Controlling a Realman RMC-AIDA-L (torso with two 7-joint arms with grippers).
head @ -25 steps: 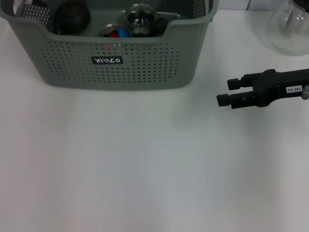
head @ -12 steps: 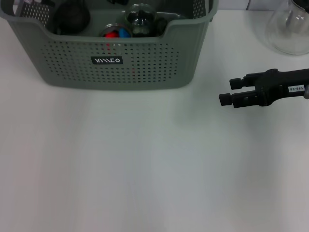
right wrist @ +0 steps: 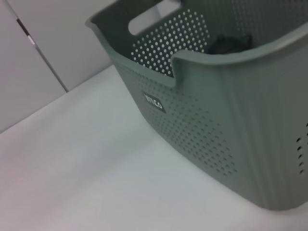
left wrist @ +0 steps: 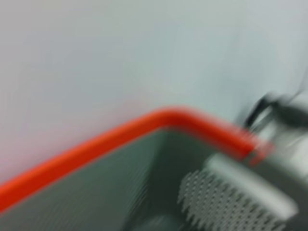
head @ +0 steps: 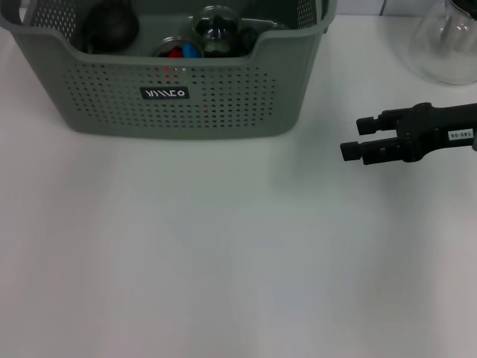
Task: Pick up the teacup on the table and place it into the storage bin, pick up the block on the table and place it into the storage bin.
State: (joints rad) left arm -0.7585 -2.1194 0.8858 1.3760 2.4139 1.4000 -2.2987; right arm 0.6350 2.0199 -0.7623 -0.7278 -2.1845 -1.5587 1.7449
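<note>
Storage bin (head: pixel 171 97) sits upper left on the white bench (head: pixel 223 261), several items inside. Right pincer (head: pixel 356 139) hovers mid-right, fingers apart, empty, well clear of the bin.

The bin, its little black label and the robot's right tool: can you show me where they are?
bin (head: pixel 112 104), head view, on its holey front wall.
label (head: pixel 165 93), head view, middle of the black tag with white letters.
right tool (head: pixel 356 139), head view, between its two fingertips.
</note>
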